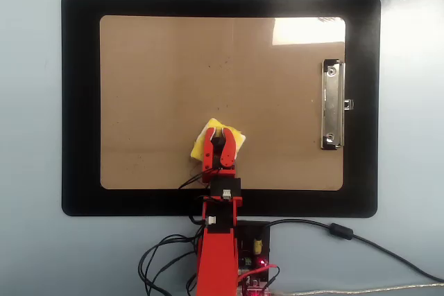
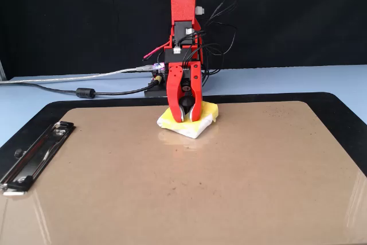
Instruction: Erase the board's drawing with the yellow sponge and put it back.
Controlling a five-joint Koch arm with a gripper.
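Lying on the pale blue surface (image 1: 28,254) is a black mat (image 1: 80,102), and on it the board (image 1: 173,67), its metal clip (image 1: 333,105) at the overhead view's right. The yellow sponge (image 1: 238,134) sits flat on the board, near the edge opposite the far side and well apart from the clip. The gripper (image 2: 184,116) stands over the sponge, its jaws clenched on the sponge's black knob. No drawing shows on the board; faint specks only. If wiping goes on, press evenly, keep the sponge flat, and sweep slowly so the knob does not slip free.
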